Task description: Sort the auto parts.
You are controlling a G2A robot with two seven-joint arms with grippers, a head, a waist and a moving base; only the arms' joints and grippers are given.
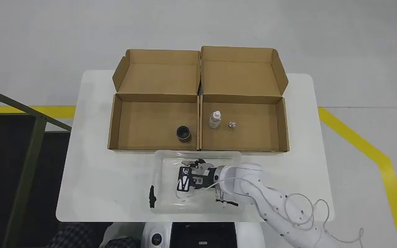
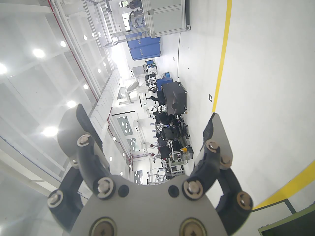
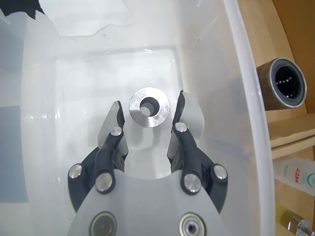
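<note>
Tabletop bin [image 3: 237,50], right tool [image 3: 150,111] astride steel ring [image 3: 161,104]

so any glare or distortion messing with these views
right wrist view: highlights wash over the bin floor, the ring throws a soft shadow; left wrist view: ceiling lights bloom and the yellow line bows; top view: even light
</note>
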